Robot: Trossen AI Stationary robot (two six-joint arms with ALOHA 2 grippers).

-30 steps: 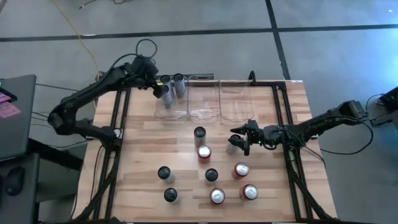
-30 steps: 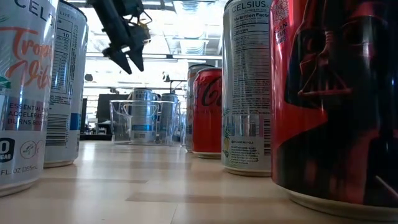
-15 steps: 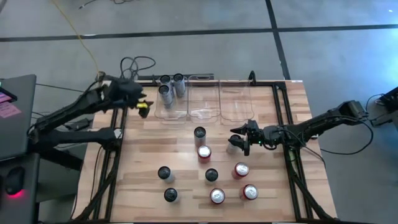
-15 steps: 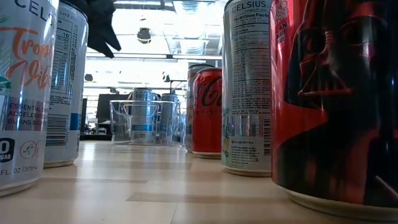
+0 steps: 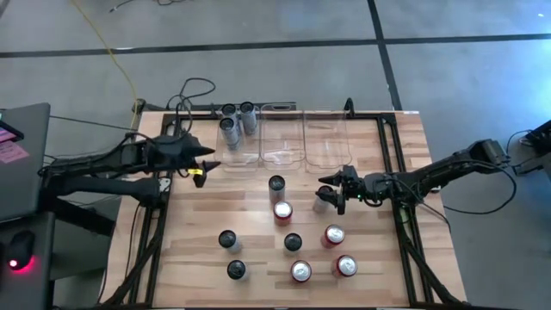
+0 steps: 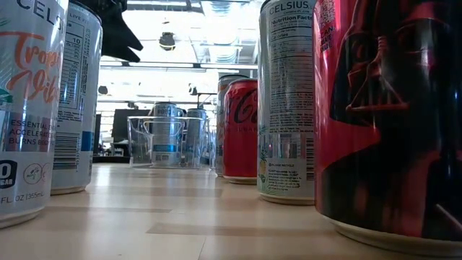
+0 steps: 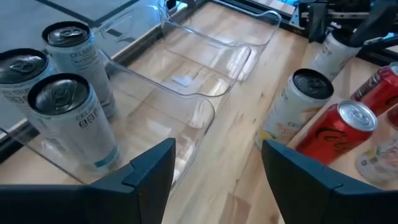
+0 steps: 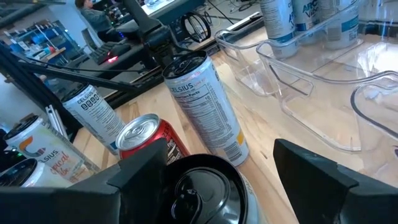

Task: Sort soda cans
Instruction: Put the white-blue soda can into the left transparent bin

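Three silver-grey cans (image 5: 232, 119) stand in the leftmost clear bin (image 5: 225, 155). Several more cans stand upright on the table, among them a silver one (image 5: 276, 183), a red one (image 5: 282, 210) and dark-topped ones (image 5: 227, 238). My left gripper (image 5: 209, 164) is open and hovers just left of that bin, holding nothing; it also shows in its own wrist view (image 7: 214, 177). My right gripper (image 5: 325, 193) is open, with one finger on each side of a dark-topped can (image 8: 205, 190) near the table's middle. My right gripper comes in level from the table's right side and straddles the upper part of the dark-topped can (image 8: 233, 177), which stands upright on the table. A gap shows beside one finger (image 8: 311, 177). Whether the other finger touches the can, I cannot tell.
Two more clear bins (image 5: 282, 153) (image 5: 327, 153) sit to the right of the filled one at the far side. Red cans (image 5: 333, 234) (image 5: 346, 265) (image 5: 300, 271) and dark-topped cans (image 5: 293, 242) (image 5: 236, 269) crowd the near middle. Black frame rails (image 5: 168, 215) run along both table sides.
My left gripper, open above the leftmost bin a second ago, has drawn back toward the table's left edge, then swung toward the near side, ending beside the bin. The three cans stay standing in the bin.
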